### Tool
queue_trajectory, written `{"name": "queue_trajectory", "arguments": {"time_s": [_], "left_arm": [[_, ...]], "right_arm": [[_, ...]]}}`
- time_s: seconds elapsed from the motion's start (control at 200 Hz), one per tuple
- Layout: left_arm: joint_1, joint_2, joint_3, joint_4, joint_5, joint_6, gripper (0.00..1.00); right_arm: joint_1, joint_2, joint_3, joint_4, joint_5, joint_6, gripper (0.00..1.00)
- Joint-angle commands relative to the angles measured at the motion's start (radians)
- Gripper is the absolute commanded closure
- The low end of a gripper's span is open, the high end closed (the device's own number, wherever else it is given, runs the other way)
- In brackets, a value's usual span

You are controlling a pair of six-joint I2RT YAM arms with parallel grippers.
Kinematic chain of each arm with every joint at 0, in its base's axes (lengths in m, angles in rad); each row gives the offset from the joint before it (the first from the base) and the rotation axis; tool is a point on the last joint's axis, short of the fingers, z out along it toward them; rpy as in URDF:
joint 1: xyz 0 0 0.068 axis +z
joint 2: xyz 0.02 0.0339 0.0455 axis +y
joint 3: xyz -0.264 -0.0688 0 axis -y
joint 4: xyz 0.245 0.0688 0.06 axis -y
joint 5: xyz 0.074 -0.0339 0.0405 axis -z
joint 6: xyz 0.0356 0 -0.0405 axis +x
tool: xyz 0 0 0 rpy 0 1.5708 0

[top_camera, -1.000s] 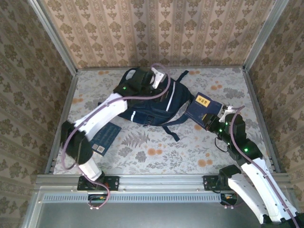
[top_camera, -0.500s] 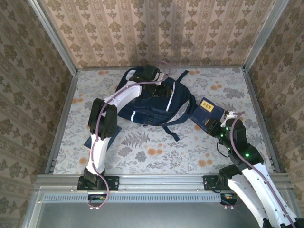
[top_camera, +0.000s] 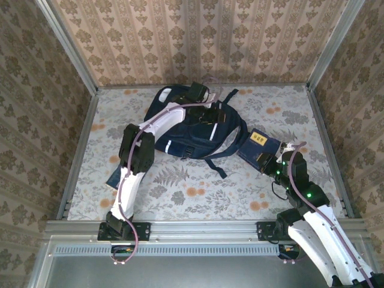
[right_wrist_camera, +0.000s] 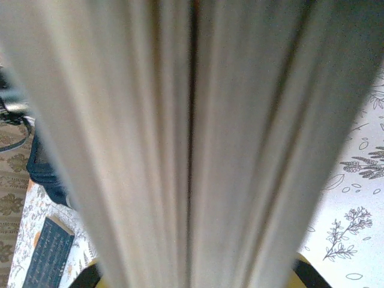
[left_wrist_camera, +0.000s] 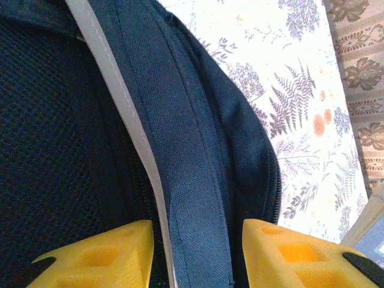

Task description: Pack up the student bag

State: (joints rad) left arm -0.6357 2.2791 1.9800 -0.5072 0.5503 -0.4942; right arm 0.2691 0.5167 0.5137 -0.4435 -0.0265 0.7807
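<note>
Since a second ago the left arm has folded in from the near left and now reaches over the student bag (top_camera: 189, 135), while the book (top_camera: 257, 146) on the right has dropped lower and flatter, its end just beside the bag. From up top I see the bag lying toward the far middle of the floral surface (top_camera: 198, 186), straps trailing toward me. My left pincer (left_wrist_camera: 199, 255) has its yellow fingers (left_wrist_camera: 96, 261) apart on either side of a raised fold of navy fabric edged by the white stripe. The cloth fills the gap between them, but I cannot tell whether they are pressing it. My right pincer (right_wrist_camera: 198, 275) is clamped on the navy book with the yellow label, whose blurred page edges sit right against its camera. A dark notebook (top_camera: 114, 178) lies at the near left, partly under the left arm.
</note>
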Motion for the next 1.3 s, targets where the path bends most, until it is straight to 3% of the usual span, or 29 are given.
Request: {"name": "queue_trajectory", "arguments": {"time_s": [0.0, 0.12, 0.295, 0.51, 0.64, 0.995, 1.295], "left_arm": [[-0.001, 0.033, 0.023, -0.010, 0.032, -0.031, 0.58], [-0.005, 0.058, 0.055, -0.014, 0.039, -0.037, 0.64], [-0.018, 0.082, 0.114, -0.082, -0.043, -0.025, 0.83], [-0.044, 0.114, 0.157, -0.108, -0.016, -0.011, 0.86], [-0.031, 0.121, 0.187, -0.160, -0.013, -0.002, 1.00], [0.067, -0.124, 0.183, -0.316, -0.004, 0.106, 1.00], [0.128, -0.244, 0.314, -0.536, -0.036, 0.219, 1.00]], "right_arm": [[0.005, -0.015, -0.010, 0.071, -0.023, 0.020, 1.00], [0.005, -0.014, -0.019, 0.083, -0.028, 0.027, 1.00], [0.006, -0.017, -0.022, 0.081, -0.032, 0.031, 1.00], [0.005, -0.035, -0.027, 0.072, -0.018, 0.027, 1.00], [0.007, -0.037, -0.030, 0.069, -0.020, 0.031, 1.00], [0.006, -0.036, 0.006, 0.073, 0.021, -0.023, 1.00], [0.010, 0.062, -0.017, 0.294, -0.153, 0.036, 1.00]]}}
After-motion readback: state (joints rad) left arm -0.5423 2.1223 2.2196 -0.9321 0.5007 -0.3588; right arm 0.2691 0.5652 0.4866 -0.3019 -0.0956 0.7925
